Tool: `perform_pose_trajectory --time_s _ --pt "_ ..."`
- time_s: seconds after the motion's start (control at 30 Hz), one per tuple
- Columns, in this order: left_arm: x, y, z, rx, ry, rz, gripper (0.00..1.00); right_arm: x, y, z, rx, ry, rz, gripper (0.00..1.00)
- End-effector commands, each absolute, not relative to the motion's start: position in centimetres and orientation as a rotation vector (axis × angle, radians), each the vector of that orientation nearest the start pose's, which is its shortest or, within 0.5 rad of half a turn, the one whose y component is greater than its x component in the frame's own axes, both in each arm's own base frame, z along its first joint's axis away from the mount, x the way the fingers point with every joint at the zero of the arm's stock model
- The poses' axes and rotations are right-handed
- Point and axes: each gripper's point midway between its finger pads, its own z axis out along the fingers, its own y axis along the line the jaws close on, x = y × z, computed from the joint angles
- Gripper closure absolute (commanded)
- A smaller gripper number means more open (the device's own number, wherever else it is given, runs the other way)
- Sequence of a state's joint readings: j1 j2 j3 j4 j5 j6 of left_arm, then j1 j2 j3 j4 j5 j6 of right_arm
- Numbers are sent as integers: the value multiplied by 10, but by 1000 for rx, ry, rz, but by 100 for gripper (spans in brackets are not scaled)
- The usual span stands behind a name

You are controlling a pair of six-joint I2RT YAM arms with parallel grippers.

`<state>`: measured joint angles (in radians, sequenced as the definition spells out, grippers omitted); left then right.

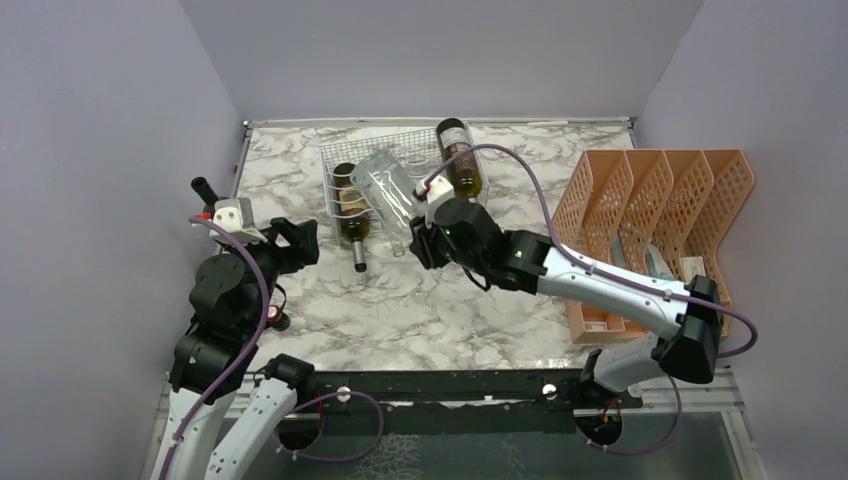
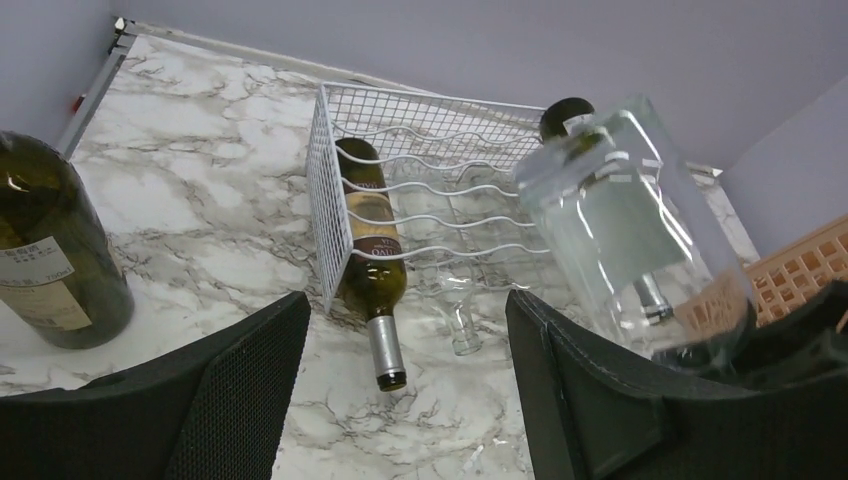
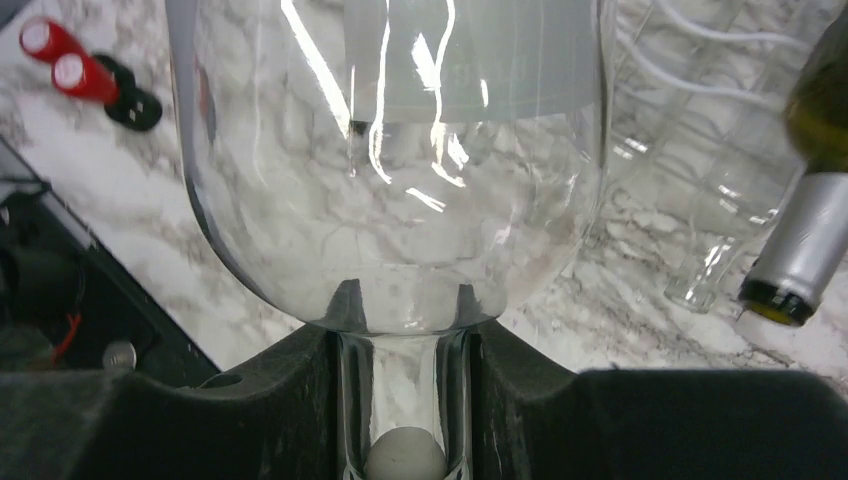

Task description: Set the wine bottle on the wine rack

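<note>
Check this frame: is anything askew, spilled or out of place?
The dark bottle in the left cradle of the rack lies slanted, its neck poking out past the near edge. A clear bottle hangs tilted over the rack, gripped by the neck in the right claw. Nothing looks spilled or broken.

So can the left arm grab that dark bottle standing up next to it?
Probably yes. The left gripper is open and empty, and the standing dark bottle is close on its left with nothing between them. It would only need to turn that way.
</note>
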<state>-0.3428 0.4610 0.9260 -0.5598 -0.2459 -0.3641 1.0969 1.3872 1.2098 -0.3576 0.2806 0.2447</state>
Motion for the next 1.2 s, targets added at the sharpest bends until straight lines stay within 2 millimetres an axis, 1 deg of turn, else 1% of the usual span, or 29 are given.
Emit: perform_pose_trajectory --time_s 0.0,0.07,0.23,0.3,0.4,0.5,0.63,0.77,0.83,0.9,1.07,1.17 --pt "207 -42 344 -184 1628 -320 23 290 364 311 -405 1844 564 99" --pt "205 -45 344 -171 1628 -335 22 306 368 312 -366 1863 556 99" --pt "201 -49 345 -155 1623 -359 22 346 371 301 -274 1944 511 99" --pt "200 -49 345 -150 1618 -367 22 359 371 295 -242 1972 502 99" --pt "199 -51 345 -144 1618 -379 22 373 372 287 -215 2008 491 99" --pt "198 -54 342 -139 1626 -395 22 384 373 277 -206 2035 485 99" --pt "199 -58 337 -130 1640 -409 21 400 368 263 -162 2071 460 99" --pt "200 -59 336 -124 1644 -409 21 410 370 247 -150 2106 450 99" --pt "200 -58 337 -121 1642 -406 21 412 373 245 -156 2108 449 99" --pt "200 -58 337 -120 1642 -403 21 417 371 243 -137 2104 428 98" --pt "199 -59 338 -114 1640 -407 21 430 368 234 -99 2110 395 93" --pt "199 -59 338 -112 1642 -409 21 436 368 230 -98 2118 383 87"
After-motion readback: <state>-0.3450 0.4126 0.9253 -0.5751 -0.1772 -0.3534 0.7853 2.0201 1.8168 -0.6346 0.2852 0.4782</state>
